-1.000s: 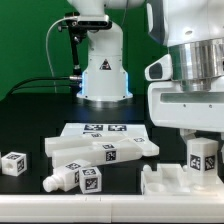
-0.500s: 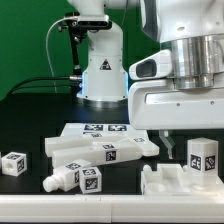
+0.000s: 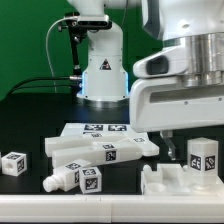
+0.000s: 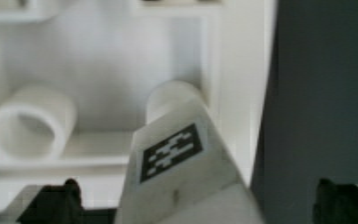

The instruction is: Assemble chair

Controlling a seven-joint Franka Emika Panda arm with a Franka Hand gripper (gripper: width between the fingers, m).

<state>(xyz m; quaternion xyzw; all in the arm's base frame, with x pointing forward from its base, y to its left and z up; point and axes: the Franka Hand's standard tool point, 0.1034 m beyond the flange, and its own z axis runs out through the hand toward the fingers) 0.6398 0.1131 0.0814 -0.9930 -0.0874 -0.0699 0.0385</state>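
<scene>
My gripper (image 3: 184, 146) hangs open just above the chair's partly built piece (image 3: 172, 181) at the exterior view's lower right. A white upright post with a tag (image 3: 203, 158) stands on that piece, free of my fingers. In the wrist view my gripper (image 4: 197, 202) has its dark fingertips (image 4: 55, 200) wide apart. The tagged post (image 4: 179, 150) lies between them without touching, beside a second rounded post (image 4: 34, 118) on the white piece (image 4: 105, 50). Loose chair parts lie to the exterior view's left: tagged bars (image 3: 105, 149), a tagged peg (image 3: 76, 178) and two small cubes (image 3: 13, 163).
The marker board (image 3: 101, 129) lies flat behind the loose bars. The arm's white base (image 3: 103, 72) stands at the back with a black cable to its left, before a green backdrop. The table top is black.
My gripper has shifted toward the exterior view's left and a little upward, coming off the tagged post, which stays standing on the white piece. The loose parts have not moved.
</scene>
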